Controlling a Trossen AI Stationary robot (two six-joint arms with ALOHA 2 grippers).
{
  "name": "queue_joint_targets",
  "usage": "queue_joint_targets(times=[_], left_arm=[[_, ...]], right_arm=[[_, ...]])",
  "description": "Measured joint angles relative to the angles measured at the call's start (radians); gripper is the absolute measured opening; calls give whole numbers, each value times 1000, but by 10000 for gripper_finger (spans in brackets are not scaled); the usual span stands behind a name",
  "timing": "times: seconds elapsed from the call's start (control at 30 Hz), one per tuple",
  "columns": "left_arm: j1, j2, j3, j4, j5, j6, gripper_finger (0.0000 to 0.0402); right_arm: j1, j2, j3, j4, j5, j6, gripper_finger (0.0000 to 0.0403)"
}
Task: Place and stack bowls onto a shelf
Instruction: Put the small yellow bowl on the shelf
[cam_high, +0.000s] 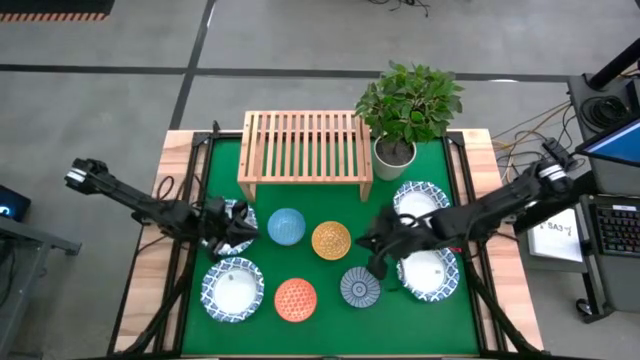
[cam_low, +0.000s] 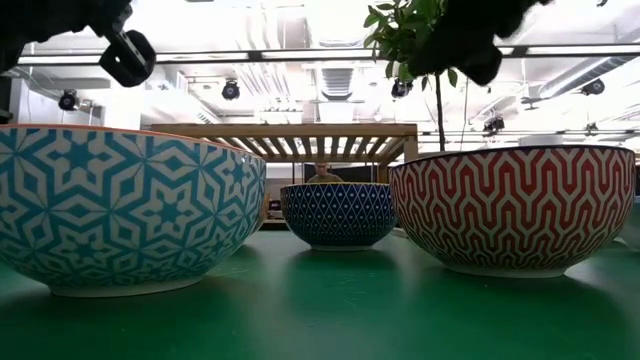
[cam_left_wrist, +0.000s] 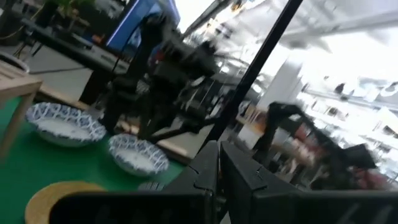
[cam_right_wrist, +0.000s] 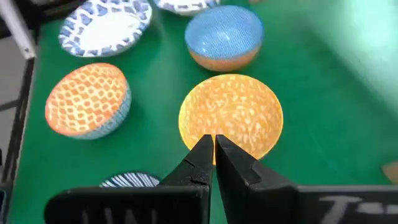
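Observation:
Eight bowls rest on their bases on the green mat. The small ones are blue (cam_high: 286, 226), yellow-orange (cam_high: 331, 240), red-orange (cam_high: 295, 298) and grey-blue (cam_high: 359, 287). White blue-rimmed bowls sit at the near left (cam_high: 232, 288), far right (cam_high: 420, 198) and near right (cam_high: 428, 272); another (cam_high: 243, 210) lies partly under my left gripper (cam_high: 238, 230). That gripper (cam_left_wrist: 219, 152) is shut and holds nothing. My right gripper (cam_high: 375, 240) is shut too, raised just right of the yellow-orange bowl (cam_right_wrist: 231, 115), its tips (cam_right_wrist: 214, 142) over that bowl's rim. The wooden shelf (cam_high: 305, 150) stands at the far edge.
A potted plant in a white pot (cam_high: 400, 115) stands right of the shelf, close to the far-right white bowl. Black frame rails run along both sides of the mat (cam_high: 325, 325). The low view shows two patterned bowls (cam_low: 120, 210) (cam_low: 510, 205) close to the near edge.

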Motion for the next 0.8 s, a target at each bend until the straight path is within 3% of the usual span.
queue_joint_targets(times=[0.17,0.4,0.63,0.8], left_arm=[[0,-21,116,-283,-3,85,0],[-2,-16,348,-790,-4,232,0],[-16,-26,394,-799,28,452,0],[-16,-54,348,-792,21,499,0]], right_arm=[[0,155,208,-278,0,55,9],[-1,340,438,-406,1,-75,9],[-4,488,613,-400,2,-240,9],[-14,560,684,-401,1,-287,9]])
